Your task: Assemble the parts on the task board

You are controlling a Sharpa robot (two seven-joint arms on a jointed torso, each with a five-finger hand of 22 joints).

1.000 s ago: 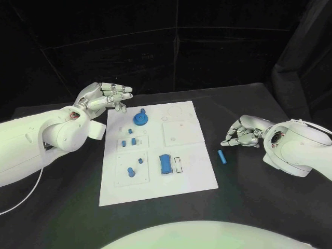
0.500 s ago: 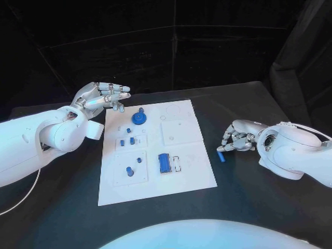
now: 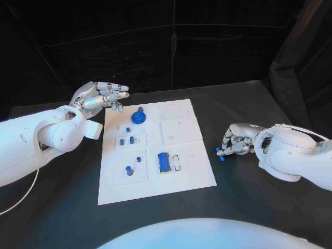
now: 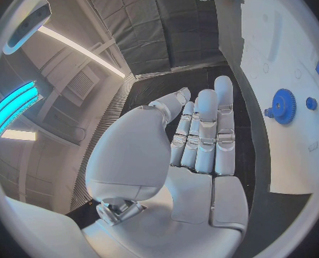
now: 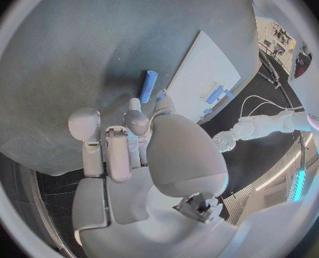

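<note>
A small blue cylindrical peg (image 3: 220, 156) lies flat on the black table (image 3: 248, 202), just off the right edge of the white rectangular task board (image 3: 188, 171), its long axis pointing toward the right hand (image 3: 235, 141), whose empty curled fingers hover over it. The left hand (image 3: 98, 96) is raised, fingers apart, holding nothing. No writing is legible.

The right silver many-fingered hand (image 5: 134, 149) hangs over the black desk (image 5: 81, 57), its fingers (image 5: 136, 122) curled, near a small blue cylindrical peg (image 5: 149, 86) lying beside the white flat task board (image 5: 202, 69).
</note>
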